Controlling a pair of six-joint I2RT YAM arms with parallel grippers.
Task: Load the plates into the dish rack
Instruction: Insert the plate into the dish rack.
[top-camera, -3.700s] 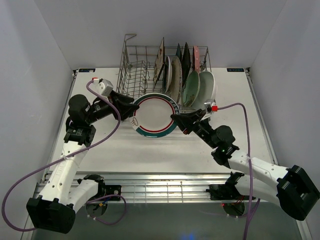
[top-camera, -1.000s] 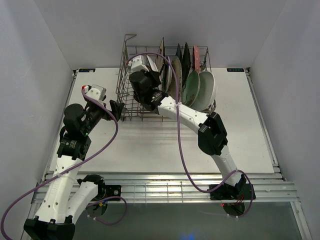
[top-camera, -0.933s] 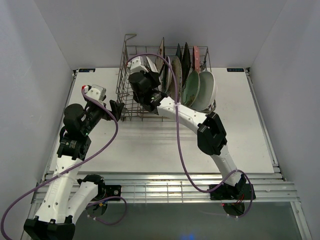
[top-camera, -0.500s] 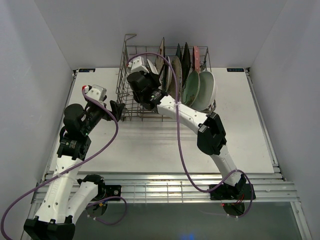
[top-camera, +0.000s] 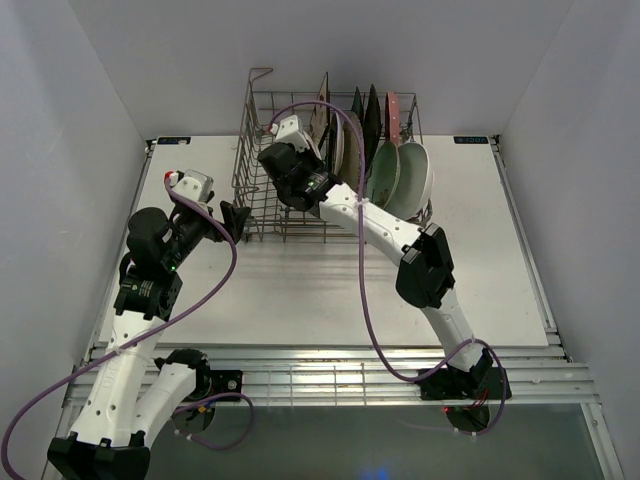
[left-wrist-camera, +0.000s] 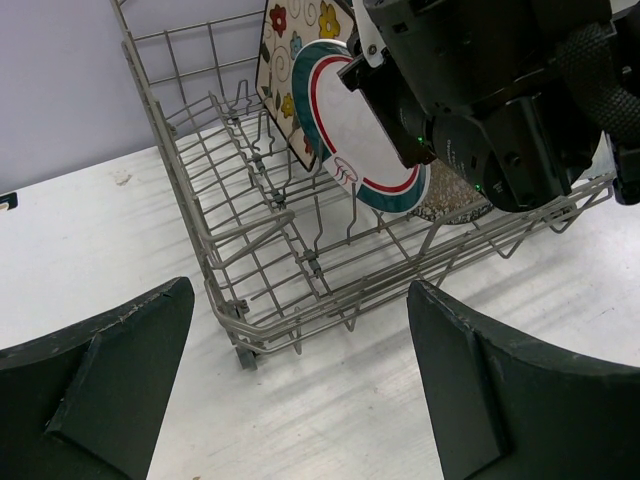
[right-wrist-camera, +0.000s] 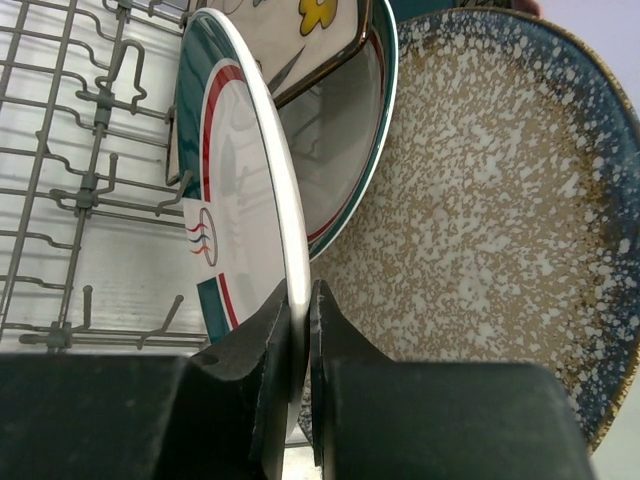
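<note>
The right gripper is clenched on the rim of a white green-and-red-rimmed plate, holding it on edge inside the dish rack, over the tines on the left of the plates already standing there. Its lower edge seems to be down among the tines, though the wrist view does not show whether it rests on the wire. Just behind it stands a second rimmed plate, with the cream flowered square plate at the back and the speckled plate beside them. Further right in the rack are the mint round plate and the white oval plate, upright and close together.

The left gripper hangs released, jaws spread wide, just beside the rack's near left corner and holding nothing.

The rack sits at the far edge of a white table, against the back wall. Plain pale grey walls close the table in on three sides. A slotted metal rail runs along the near edge, where the arms are bolted, and purple cables loop over both arms
</note>
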